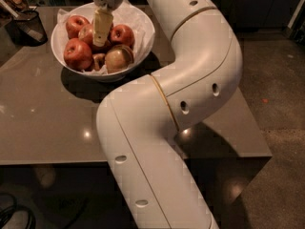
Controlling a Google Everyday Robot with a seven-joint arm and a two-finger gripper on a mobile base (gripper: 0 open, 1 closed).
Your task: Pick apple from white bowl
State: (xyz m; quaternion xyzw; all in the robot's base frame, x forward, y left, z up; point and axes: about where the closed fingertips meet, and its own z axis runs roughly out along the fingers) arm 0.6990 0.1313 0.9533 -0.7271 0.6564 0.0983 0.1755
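Gripper over white bowl, counter's far-left corner; jaws' opening can't tell; centre over middle apple, squeeze gently

No text, label, brand, number or sign can be read anywhere here. The hand hangs over the white bowl, just above the apples. The housing above it carries a dark dotted patch, which looks like a grille rather than print. The white arm shows only small dark oval holes and a thin gold seam. The worktop and the black mesh cup are unmarked as far as this dim view lets me judge.
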